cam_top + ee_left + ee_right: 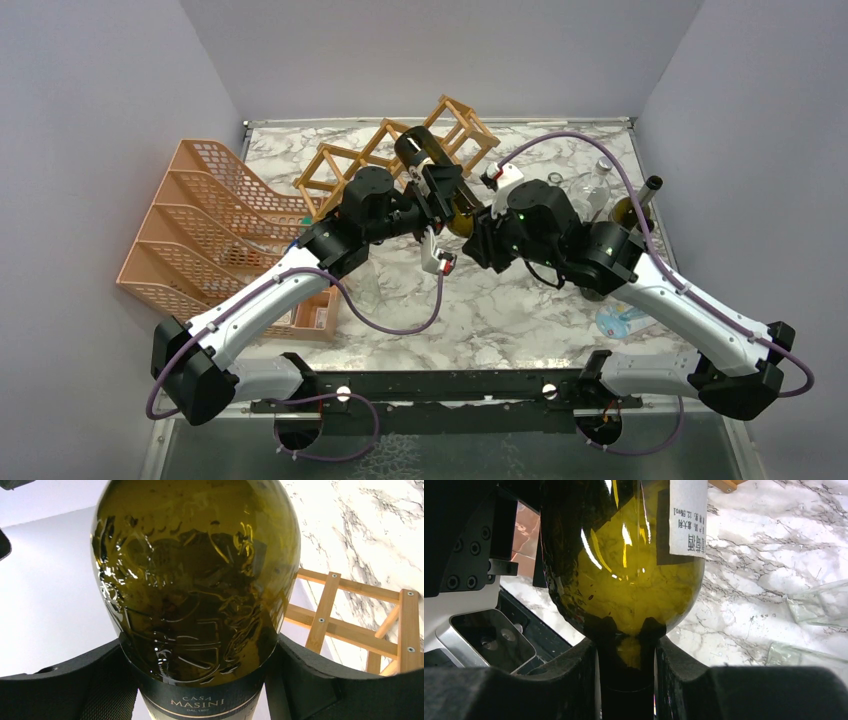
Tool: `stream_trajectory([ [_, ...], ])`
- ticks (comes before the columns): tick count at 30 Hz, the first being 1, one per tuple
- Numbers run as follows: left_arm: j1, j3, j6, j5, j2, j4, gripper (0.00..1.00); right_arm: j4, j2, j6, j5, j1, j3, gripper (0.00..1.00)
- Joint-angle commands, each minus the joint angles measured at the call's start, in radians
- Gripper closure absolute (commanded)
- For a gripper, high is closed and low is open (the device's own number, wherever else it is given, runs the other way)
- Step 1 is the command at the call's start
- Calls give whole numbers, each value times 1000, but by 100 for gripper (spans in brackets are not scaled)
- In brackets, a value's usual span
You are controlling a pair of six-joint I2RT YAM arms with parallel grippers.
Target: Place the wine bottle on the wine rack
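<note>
The dark green wine bottle point(432, 165) is held in the air over the middle of the table, with its base pointing toward the wine rack point(475, 122). My left gripper point(437, 192) is shut on the bottle's body. In the left wrist view the black fingers point(310, 675) press both sides of the bottle point(200, 580) just above its black label. My right gripper point(478, 225) is shut on the neck. In the right wrist view the neck point(626, 680) sits tight between the pads. The tan rack's slats point(325, 605) lie just beyond the bottle.
A salmon-pink mesh organizer point(200, 220) stands at the left. At the right stand another dark bottle point(640, 205) and a clear glass bottle point(595, 185). A small packet point(620, 322) lies near the right arm. Clear glass items point(819, 605) show on the marble.
</note>
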Motion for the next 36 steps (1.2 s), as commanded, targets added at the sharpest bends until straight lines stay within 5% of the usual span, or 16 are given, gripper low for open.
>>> stream_trajectory([
  [1,-23,9,-82,66,-35,212,79,87,2,-27,11,-7,-32,99],
  [6,-23,-90,-92,54,-44,358,8,126,-40,-45,86,-7,-6,99],
  [7,-25,-95,-94,57,-42,364,2,129,-45,-46,115,-7,9,99],
  [15,-26,-96,-144,52,-30,364,1,164,-93,-54,299,-7,81,99],
  [24,-26,-55,-297,87,-80,317,1,153,-127,-29,330,-9,44,99],
  [31,-26,-31,-917,-5,-203,303,1,162,-147,25,303,-7,-66,99],
  [36,-26,-147,-1399,-208,-311,412,1,162,-146,39,265,-8,-123,99],
])
